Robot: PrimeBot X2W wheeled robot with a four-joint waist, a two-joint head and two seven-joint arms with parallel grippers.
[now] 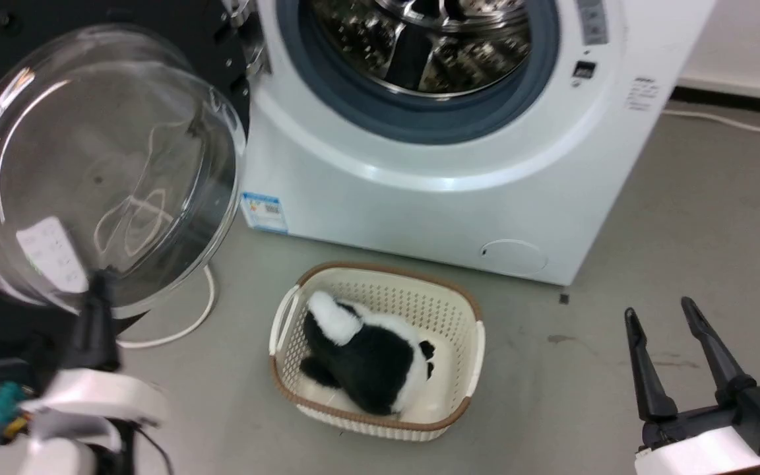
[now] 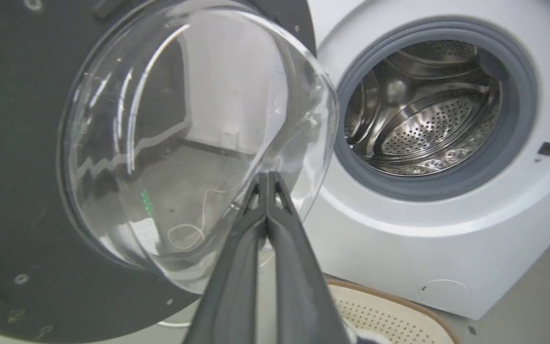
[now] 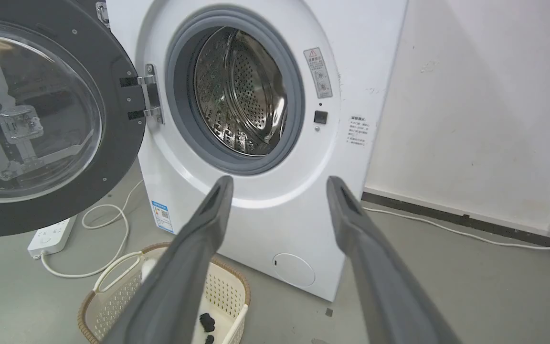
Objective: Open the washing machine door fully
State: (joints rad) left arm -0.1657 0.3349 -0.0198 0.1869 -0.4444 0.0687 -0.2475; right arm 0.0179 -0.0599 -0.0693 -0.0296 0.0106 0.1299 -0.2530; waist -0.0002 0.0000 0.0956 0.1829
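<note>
The door (image 1: 90, 165) stands wide open at ten o'clock, left gripper (image 1: 97, 284) closed empty at its six o'clock, right gripper (image 1: 659, 309) open at four o'clock.

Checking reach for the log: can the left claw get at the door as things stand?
Probably yes. The left claw, shut, has its tip right at the glass bowl of the door, with nothing between them; whether it touches is unclear. The basket sits lower, out of the way.

white wrists (image 1: 703, 455), dark tapered fingers (image 1: 644, 369)
</note>
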